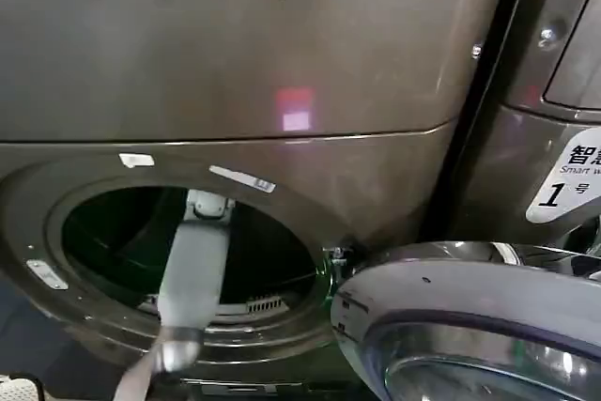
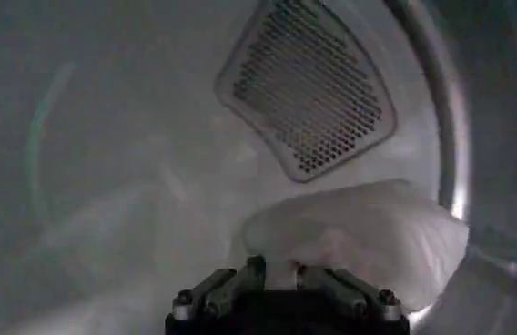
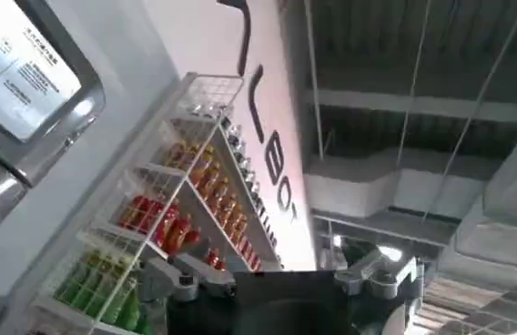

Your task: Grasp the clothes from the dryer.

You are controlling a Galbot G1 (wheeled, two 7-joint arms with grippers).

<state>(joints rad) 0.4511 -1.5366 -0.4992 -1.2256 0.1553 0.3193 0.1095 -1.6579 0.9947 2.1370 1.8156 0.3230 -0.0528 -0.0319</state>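
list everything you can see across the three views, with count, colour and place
dryer: one, bronze-brown, fills the head view, round porthole open
door: one, grey-rimmed glass, swung open beside the porthole on the robot's right
neighbour machine: one, bronze-brown, right of the dryer, white tag with a "1"
clothes: one bunch, white, lying in the drum just beyond the left gripper
vent grille: one, grey perforated, on the drum's back wall
wire shelf rack: one, white, on a pale wall, holding red, orange and green packs
left arm: grey, reaching through the porthole into the drum
left gripper: dark, fingers shut, at the clothes
right gripper: dark, open, pointing up toward the ceiling, idle
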